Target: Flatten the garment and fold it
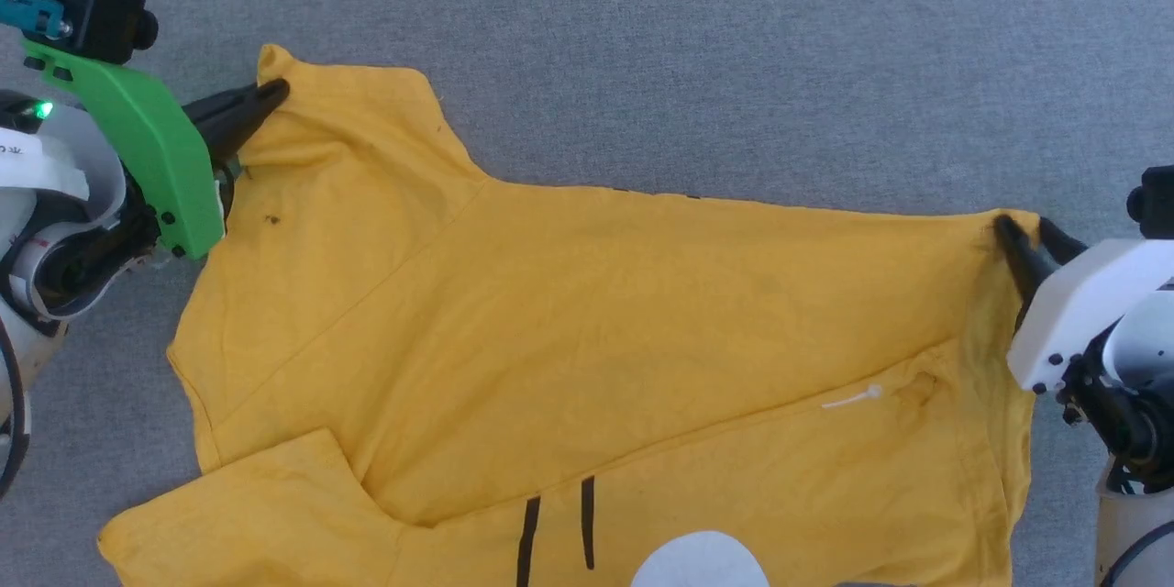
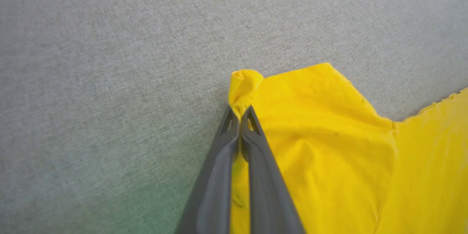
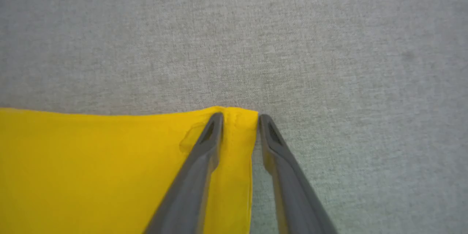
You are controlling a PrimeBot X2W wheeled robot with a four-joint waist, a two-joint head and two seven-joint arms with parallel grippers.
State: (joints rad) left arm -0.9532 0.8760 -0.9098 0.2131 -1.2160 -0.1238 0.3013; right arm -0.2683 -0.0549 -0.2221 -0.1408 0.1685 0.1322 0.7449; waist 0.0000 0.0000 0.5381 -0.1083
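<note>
Yellow garment (image 1: 587, 312) lies spread on the grey cloth surface (image 1: 734, 37), our left gripper (image 1: 271, 96) pinching its far sleeve corner, we reckon to pull it taut, while our right gripper (image 1: 1024, 225) sits spread astride the opposite far corner, not yet clamped on it.

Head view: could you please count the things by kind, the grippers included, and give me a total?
Yellow garment: 1
Grippers: 2, the left gripper shut on the garment, the right gripper open at its corner
Grey fabric surface: 1
Total: 4
</note>
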